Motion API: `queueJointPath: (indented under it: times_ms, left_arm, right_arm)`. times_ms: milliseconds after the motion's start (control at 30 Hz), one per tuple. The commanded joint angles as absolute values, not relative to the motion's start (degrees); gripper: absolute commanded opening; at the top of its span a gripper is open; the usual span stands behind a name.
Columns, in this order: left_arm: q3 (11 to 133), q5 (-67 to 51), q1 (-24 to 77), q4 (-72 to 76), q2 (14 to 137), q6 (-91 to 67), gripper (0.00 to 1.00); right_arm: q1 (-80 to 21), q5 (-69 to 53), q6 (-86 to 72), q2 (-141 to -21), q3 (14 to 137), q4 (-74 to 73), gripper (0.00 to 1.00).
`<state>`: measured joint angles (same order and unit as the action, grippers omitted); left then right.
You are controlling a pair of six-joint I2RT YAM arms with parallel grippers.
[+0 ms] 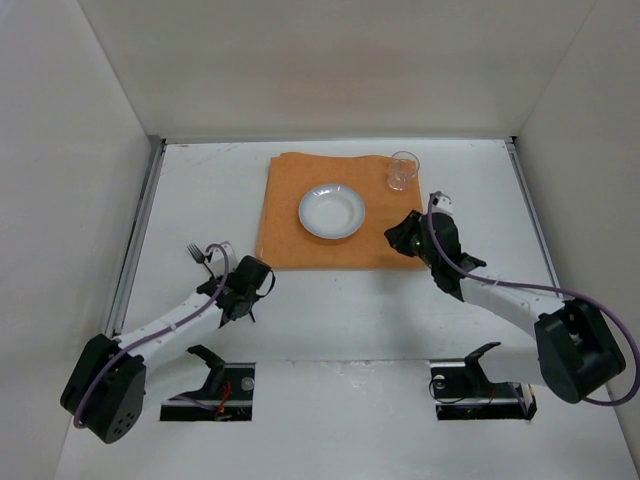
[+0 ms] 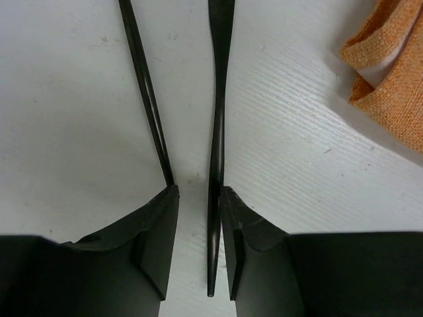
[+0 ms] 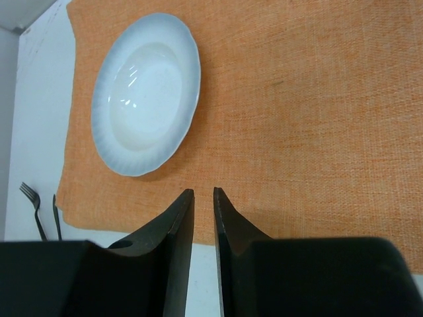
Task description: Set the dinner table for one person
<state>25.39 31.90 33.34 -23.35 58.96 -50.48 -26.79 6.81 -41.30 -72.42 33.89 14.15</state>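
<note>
The dinner table (image 1: pixel 350 320) is the big white surface under both arms, and all the things lie on it. At the left, the left gripper (image 2: pixel 198 191) is down at the tabletop. Its jaws stand a little apart around the handle of a black utensil (image 2: pixel 218 99). I cannot tell if it is a knife or a spoon. The handle is close to one finger, but white table shows on its other side, so it is not clamped. Just beside it, outside the jaws, lies the fork (image 2: pixel 145 86).

I judge that the step in hand is to pick up this one utensil and lay it by the plate. To do it well, the jaws should close squarely on the thin handle with the tips low at the table. The fork is very near, so it could be pushed or caught together with it. Lifting straight up is better than dragging.

To the right is the orange mat (image 1: pixel 285 230), whose near left corner looks folded over in the left wrist view. A utensil carried low may catch there. On the mat stand the white plate (image 1: pixel 331 211) and, at the far right corner, the glass (image 1: pixel 402 171).

The right gripper (image 3: pixel 203 193) hangs over the mat's near right part. Its jaws have only a narrow gap and I see nothing between them.
</note>
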Motion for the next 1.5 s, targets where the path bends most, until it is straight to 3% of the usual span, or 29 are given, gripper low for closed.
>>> queueJointPath:
  times_ms: [0, 333, 767, 933, 1067, 1467]
  left_arm:
    - [28.03, 30.68, 33.70, -22.85, 60.55, -50.89, 0.29]
    - [26.54, 29.36, 33.00, -18.55, 64.25, -49.75, 0.27]
    - [27.15, 29.09, 31.77, -20.74, 61.00, -47.56, 0.04]
    - [34.96, 30.85, 35.19, -23.73, 58.89, -45.44, 0.03]
    - [43.57, 31.20, 40.20, -22.24, 62.57, -43.51, 0.03]
    - [74.24, 24.88, 50.31, -1.32, 95.86, -34.10, 0.03]
  right_arm:
    - [-28.17, 6.42, -40.17, -72.33, 34.19, 17.49, 0.25]
    - [-29.48, 6.24, -39.90, -73.12, 34.72, 17.67, 0.27]
    - [-27.64, 8.35, -39.37, -69.17, 32.87, 17.14, 0.36]
    - [-26.59, 8.87, -39.81, -68.38, 32.34, 17.05, 0.47]
    - [-25.62, 9.40, -40.34, -68.03, 31.73, 17.05, 0.49]
    - [-18.86, 18.54, -43.59, -61.35, 26.28, 16.87, 0.53]
